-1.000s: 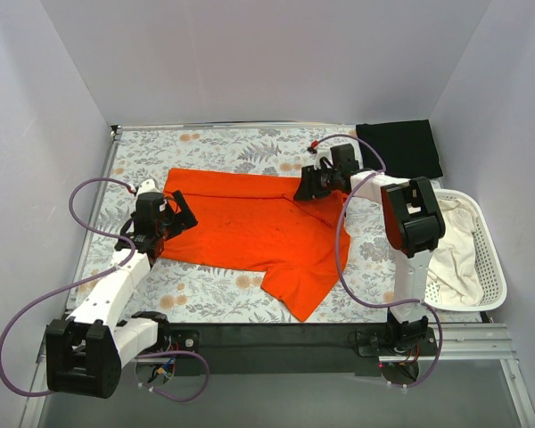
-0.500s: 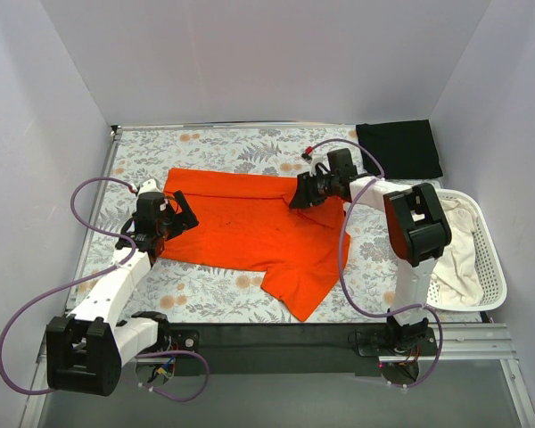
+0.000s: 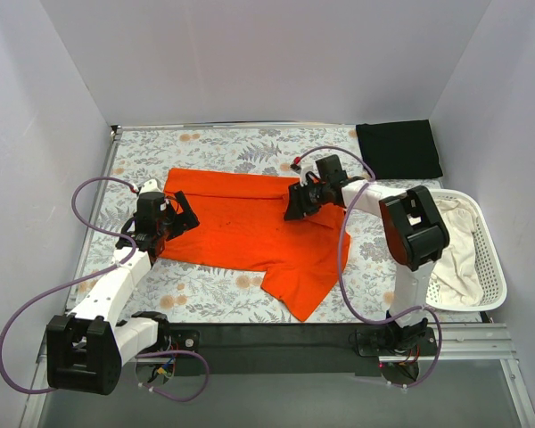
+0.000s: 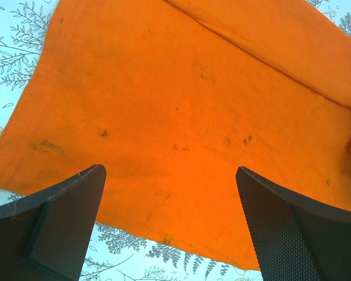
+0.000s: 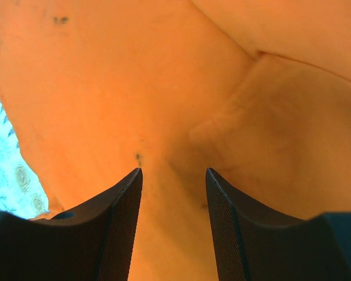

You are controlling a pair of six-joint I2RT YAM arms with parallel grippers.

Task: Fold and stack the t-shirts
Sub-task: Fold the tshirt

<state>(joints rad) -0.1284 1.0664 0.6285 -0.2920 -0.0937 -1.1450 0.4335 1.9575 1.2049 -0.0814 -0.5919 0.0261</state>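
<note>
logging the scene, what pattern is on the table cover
White table cover with grey leaf sprigs and orange flowers; top external view shows it best.

Robot lab test cell.
White panels (image 3: 267, 62) box in a floral-covered table (image 3: 223, 143); two cabled arms (image 3: 114, 287) (image 3: 408, 276) mount on a black base plate (image 3: 276, 337).

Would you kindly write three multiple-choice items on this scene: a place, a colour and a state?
1. On the table, the black t-shirt lies at: A the near left corner; B the far right corner; C the middle.
2. The shirt below the left gripper is: A blue; B green; C orange.
3. The left gripper is: A open; B shut on cloth; C shut empty.
Key: B, it lies by the back wall, behind the right arm; C, the orange t-shirt fills the left wrist view; A, its fingers stand wide apart.
</note>
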